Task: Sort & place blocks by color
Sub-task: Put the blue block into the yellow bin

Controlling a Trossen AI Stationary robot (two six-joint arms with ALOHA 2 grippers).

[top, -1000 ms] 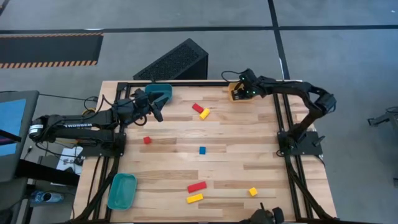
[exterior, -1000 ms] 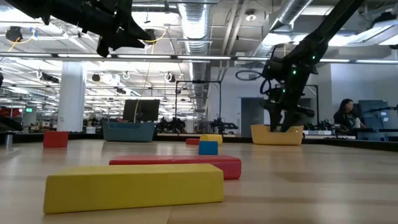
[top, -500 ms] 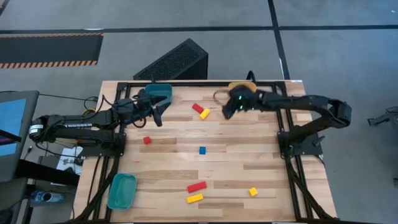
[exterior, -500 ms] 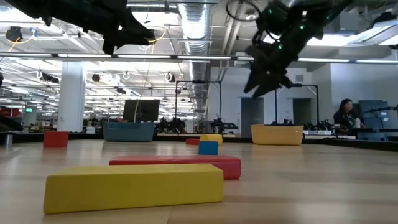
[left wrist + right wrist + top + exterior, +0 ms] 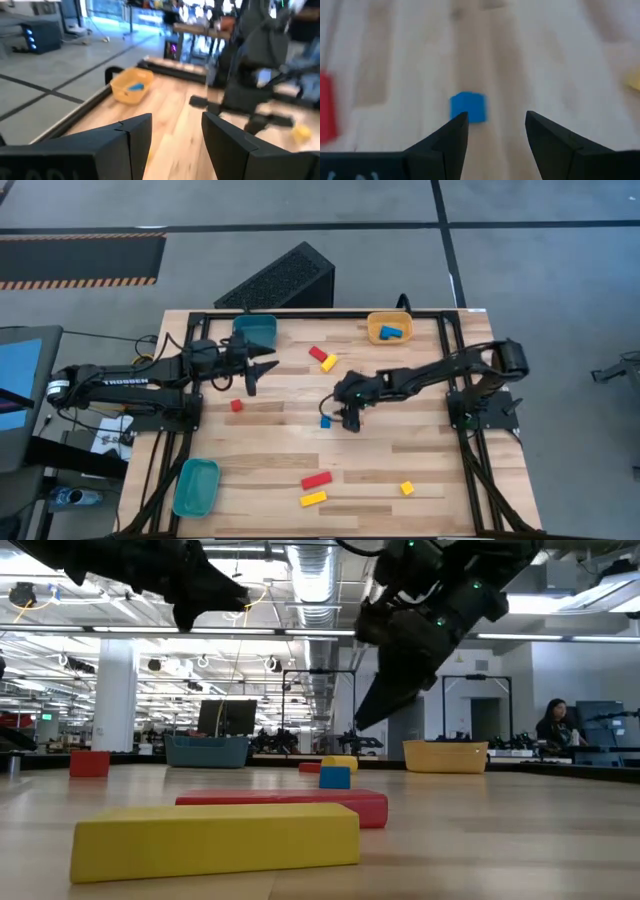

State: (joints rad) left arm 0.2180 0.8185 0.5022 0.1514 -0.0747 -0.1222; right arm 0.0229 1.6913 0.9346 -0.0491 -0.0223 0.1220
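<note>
White lettering reading TROSSEN runs along the left arm [image 5: 120, 380]. The right pincer [image 5: 350, 418] hangs low over mid-bench, fingers apart, empty, just beside the blue cube [image 5: 325, 421], a small solid block with a flat top. The left pincer [image 5: 262, 367] waits near the teal bin [image 5: 255, 331], fingers apart too. Another blue block [image 5: 390, 332] lies in the orange bin [image 5: 388, 327]. Red and yellow bars [image 5: 316, 489] sit by the near edge of the pale wood-plank bench [image 5: 400, 445], on grey concrete floor; an open workshop with ceiling ducts lies behind.
</note>
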